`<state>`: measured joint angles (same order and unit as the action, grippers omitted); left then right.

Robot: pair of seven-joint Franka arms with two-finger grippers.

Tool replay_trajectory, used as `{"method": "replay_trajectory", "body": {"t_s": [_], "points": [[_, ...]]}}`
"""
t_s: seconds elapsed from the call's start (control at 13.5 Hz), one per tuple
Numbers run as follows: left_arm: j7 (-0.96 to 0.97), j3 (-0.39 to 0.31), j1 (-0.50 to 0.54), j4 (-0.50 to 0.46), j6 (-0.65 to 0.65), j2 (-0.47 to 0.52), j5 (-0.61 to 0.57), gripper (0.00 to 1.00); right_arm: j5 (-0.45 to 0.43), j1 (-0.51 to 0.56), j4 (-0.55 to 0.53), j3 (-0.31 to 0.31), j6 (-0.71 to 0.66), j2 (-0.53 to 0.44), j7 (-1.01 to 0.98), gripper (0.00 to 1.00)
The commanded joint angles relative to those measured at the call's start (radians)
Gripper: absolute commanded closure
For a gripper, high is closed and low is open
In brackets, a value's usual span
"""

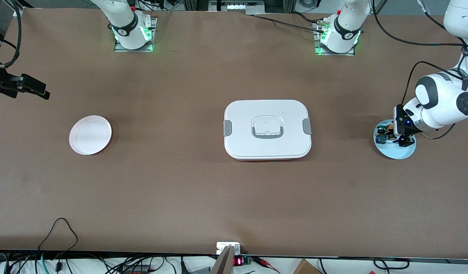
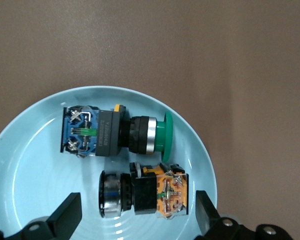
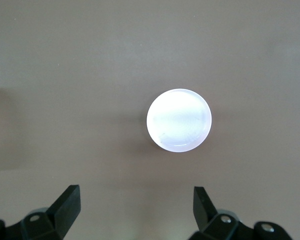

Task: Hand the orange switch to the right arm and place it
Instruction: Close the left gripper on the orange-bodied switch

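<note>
The orange switch (image 2: 147, 195) lies on its side in the light blue plate (image 2: 20, 170), right under my left gripper (image 2: 138, 215), between my spread fingers (image 2: 65, 215), which hold nothing. Its orange block faces one finger and its dark round head faces the other. Just beside it, deeper in the plate from me, lies the switch with the blue block and green cap (image 2: 115, 132); the two are close, perhaps touching, I cannot tell.

To take it well I judge I should turn my wrist a quarter round, drop straight down and close across the black middle of the body, keeping my fingertips off the green one and off the plate's rim. A grip near one end would leave the other end free for the handover.

My right gripper (image 3: 135, 212) hangs open and empty up over the table's edge at the right arm's end, looking down on the pink plate (image 3: 179, 120), and waits. Between the two plates sits a white lidded box (image 1: 267, 129).

As for writing, the left arm (image 1: 443, 102) bears small dark lettering on its upper link, too small for me to read, and I make out some pale lettering on the green-capped switch
</note>
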<state>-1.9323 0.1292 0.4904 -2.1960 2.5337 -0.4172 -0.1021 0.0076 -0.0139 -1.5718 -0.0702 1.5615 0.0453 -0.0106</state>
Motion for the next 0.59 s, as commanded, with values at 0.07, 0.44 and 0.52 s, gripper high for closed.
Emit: {"method": "replay_trajectory", "body": {"t_s": [0.07, 0.44, 0.52], "points": [[-0.005, 0.013, 0.022, -0.024, 0.046, -0.002, -0.005, 0.0, -0.011, 0.011, -0.007, 0.009, -0.014, -0.012, 0.003, 0.0], [-0.004, 0.013, 0.022, -0.024, 0.048, -0.012, -0.005, 0.0, -0.011, 0.011, -0.004, 0.009, -0.012, -0.013, 0.0, 0.0], [-0.004, 0.015, 0.022, -0.024, 0.048, -0.011, -0.005, 0.0, -0.011, 0.011, -0.004, 0.009, -0.012, -0.013, 0.0, 0.0]]}}
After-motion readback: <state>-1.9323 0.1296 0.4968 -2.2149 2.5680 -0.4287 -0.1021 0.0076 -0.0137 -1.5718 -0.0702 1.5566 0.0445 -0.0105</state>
